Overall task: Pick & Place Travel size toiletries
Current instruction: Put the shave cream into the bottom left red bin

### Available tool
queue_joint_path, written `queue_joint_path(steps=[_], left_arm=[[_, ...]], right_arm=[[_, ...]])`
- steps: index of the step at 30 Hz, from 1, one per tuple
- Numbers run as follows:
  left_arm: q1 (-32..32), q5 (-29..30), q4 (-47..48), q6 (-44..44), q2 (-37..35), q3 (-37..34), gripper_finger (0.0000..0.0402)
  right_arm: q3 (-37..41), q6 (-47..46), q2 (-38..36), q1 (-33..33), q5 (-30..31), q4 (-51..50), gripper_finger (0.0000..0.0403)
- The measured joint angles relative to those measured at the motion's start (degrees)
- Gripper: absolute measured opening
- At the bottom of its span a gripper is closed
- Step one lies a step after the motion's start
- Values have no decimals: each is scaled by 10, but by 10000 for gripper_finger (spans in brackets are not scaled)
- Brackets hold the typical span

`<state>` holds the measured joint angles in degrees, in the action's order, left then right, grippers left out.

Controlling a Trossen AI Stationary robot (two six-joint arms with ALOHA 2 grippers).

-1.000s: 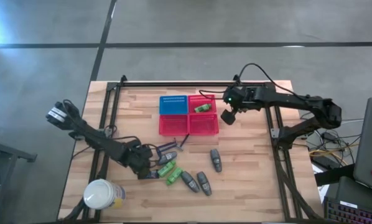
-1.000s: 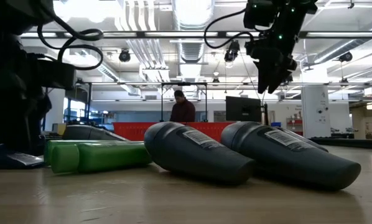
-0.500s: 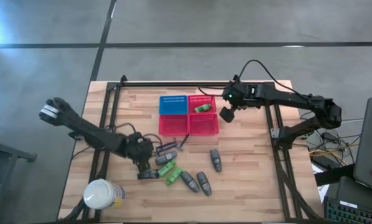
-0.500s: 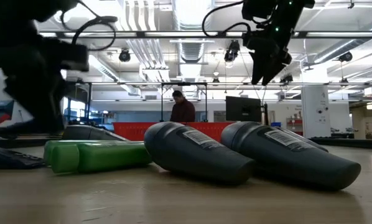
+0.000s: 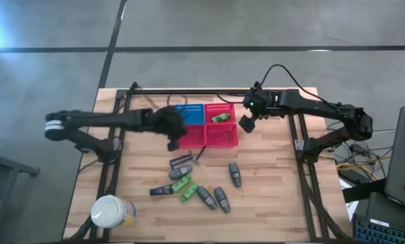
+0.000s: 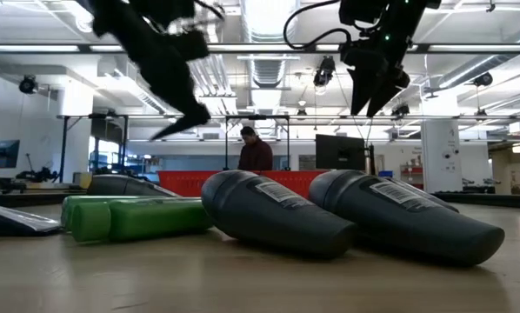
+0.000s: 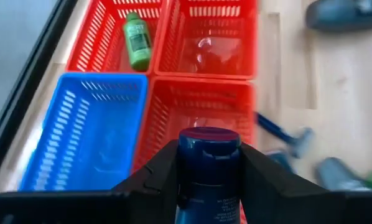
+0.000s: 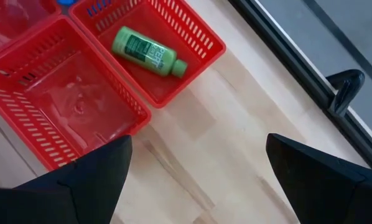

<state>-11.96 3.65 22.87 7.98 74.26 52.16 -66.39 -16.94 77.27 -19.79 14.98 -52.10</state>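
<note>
High view: left gripper (image 5: 173,129) over the near-left red basket (image 5: 189,137), beside one blue basket (image 5: 189,114); three red baskets in all, one green bottle (image 5: 221,118) already binned, and loose on the table (image 5: 270,196) two green bottles (image 5: 185,188), four grey rounded bottles (image 5: 216,198) and one flat black one (image 5: 162,191). Left wrist view: fingers clenched on a dark blue-capped bottle (image 7: 209,163), judged light, rigid and slick, best gripped across the body below the cap. Right wrist view: right gripper (image 8: 195,171) released, spread wide, near the far-right red basket (image 8: 167,43).

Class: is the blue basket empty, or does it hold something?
Empty: the left wrist view shows the blue basket with a bare floor; no toiletry lies inside.
</note>
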Motion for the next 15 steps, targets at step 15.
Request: queue_joint_path(steps=[15], left_arm=[[-40, -47, 0, 105, 233, 143, 157]], right_arm=[[0, -44, -27, 0, 0, -16, 368]])
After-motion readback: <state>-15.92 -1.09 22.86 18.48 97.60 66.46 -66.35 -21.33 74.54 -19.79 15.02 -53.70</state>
